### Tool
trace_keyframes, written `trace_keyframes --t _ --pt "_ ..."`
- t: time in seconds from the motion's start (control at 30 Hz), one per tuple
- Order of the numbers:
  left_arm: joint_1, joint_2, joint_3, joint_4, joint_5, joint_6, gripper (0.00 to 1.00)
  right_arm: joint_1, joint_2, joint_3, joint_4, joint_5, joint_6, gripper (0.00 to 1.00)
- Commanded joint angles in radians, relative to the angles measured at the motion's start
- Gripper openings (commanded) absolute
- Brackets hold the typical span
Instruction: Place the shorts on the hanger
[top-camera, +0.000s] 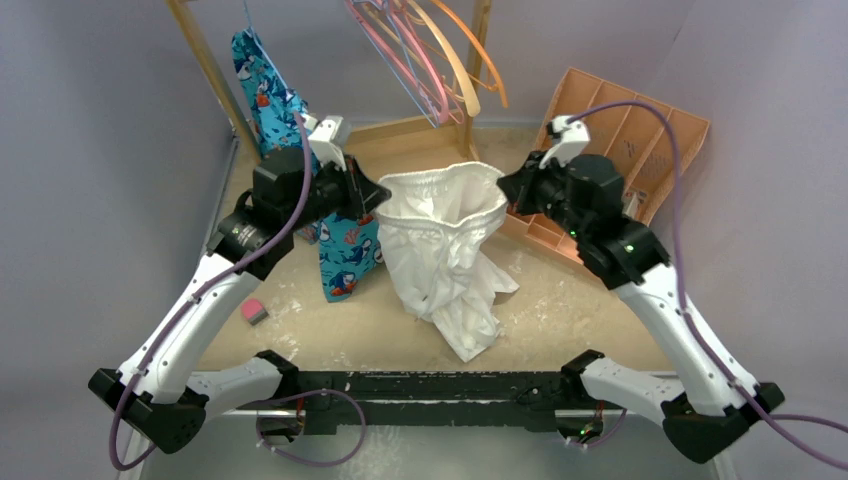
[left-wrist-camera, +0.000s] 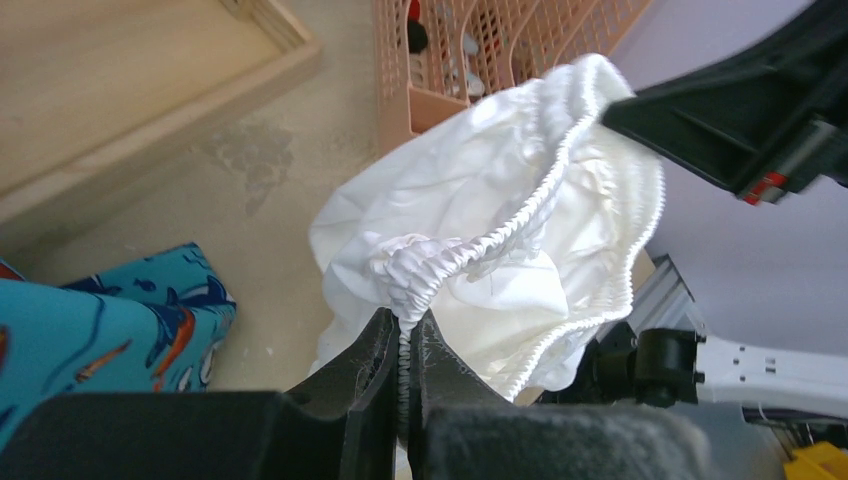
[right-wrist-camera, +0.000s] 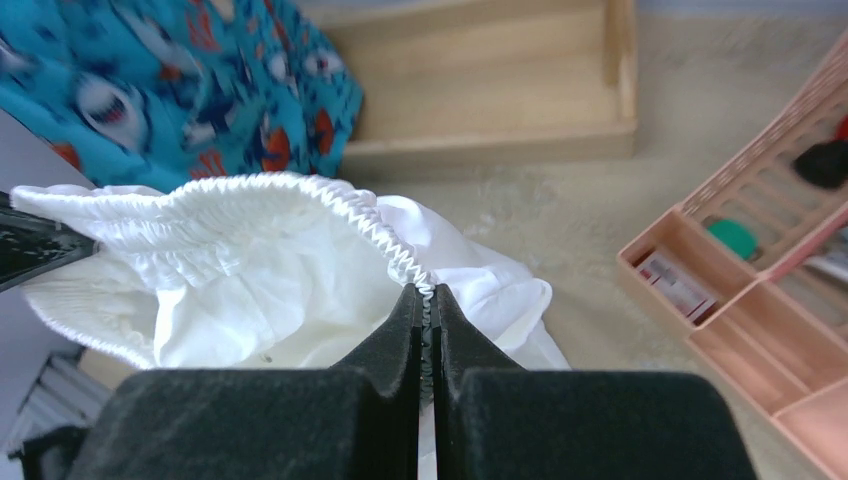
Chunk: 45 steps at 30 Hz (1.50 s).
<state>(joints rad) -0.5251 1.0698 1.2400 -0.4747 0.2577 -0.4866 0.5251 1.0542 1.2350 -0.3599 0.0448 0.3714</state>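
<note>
The white shorts (top-camera: 445, 240) hang in mid-air over the table centre, with the elastic waistband stretched open between my two grippers and the legs drooping onto the table. My left gripper (top-camera: 378, 195) is shut on the left end of the waistband; the left wrist view shows the gripper (left-wrist-camera: 405, 325) pinching the gathered elastic of the shorts (left-wrist-camera: 500, 220). My right gripper (top-camera: 505, 188) is shut on the right end; the right wrist view shows the gripper (right-wrist-camera: 427, 295) and the shorts (right-wrist-camera: 250, 270). The thin light-blue hanger (top-camera: 398, 72) hangs among the pink ones on the rack behind.
A blue shark-print garment (top-camera: 345, 250) hangs at the left by my left arm. Pink hangers (top-camera: 432, 85) and a tan-orange hanger (top-camera: 470, 50) hang from the wooden rack (top-camera: 400, 128). An orange organiser tray (top-camera: 620, 130) leans at the right. A small pink block (top-camera: 253, 311) lies front left.
</note>
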Motion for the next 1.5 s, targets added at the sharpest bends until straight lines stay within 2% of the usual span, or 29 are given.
trace_keyframes --t 0.0,0.27,0.4,0.6,0.87,1.07,1.17,1.23,1.33,1.47 --pt "-0.003 0.052 0.22 0.071 -0.108 0.017 0.0 -0.002 -0.09 0.196 -0.088 0.159 -0.026 0.0" --pt "-0.003 0.263 0.668 0.009 -0.097 0.02 0.0 0.0 -0.069 0.608 -0.204 0.273 -0.103 0.0" --pt "-0.003 0.271 0.736 0.057 -0.06 -0.026 0.0 -0.001 -0.091 0.65 -0.217 0.223 -0.084 0.0" --pt "-0.003 0.19 0.555 0.082 -0.052 -0.049 0.0 -0.002 -0.17 0.483 -0.234 0.187 -0.024 0.0" --pt "-0.003 0.055 0.14 0.087 -0.061 -0.106 0.0 -0.001 -0.256 0.168 -0.302 0.138 0.095 0.0" --pt "-0.003 0.018 -0.049 0.098 -0.099 -0.117 0.01 -0.002 -0.292 -0.019 -0.207 0.071 0.149 0.0" --pt "-0.003 0.036 -0.089 0.095 -0.125 -0.117 0.09 -0.001 -0.286 -0.097 -0.139 0.052 0.168 0.0" --pt "-0.003 0.057 -0.089 0.081 -0.141 -0.11 0.21 -0.001 -0.273 -0.117 -0.113 0.046 0.179 0.0" --pt "-0.003 0.086 -0.049 0.053 -0.155 -0.094 0.37 -0.001 -0.265 -0.13 -0.091 0.031 0.179 0.0" --pt "-0.003 0.124 0.052 0.026 -0.176 -0.076 0.47 -0.001 -0.272 -0.137 -0.087 0.03 0.179 0.0"
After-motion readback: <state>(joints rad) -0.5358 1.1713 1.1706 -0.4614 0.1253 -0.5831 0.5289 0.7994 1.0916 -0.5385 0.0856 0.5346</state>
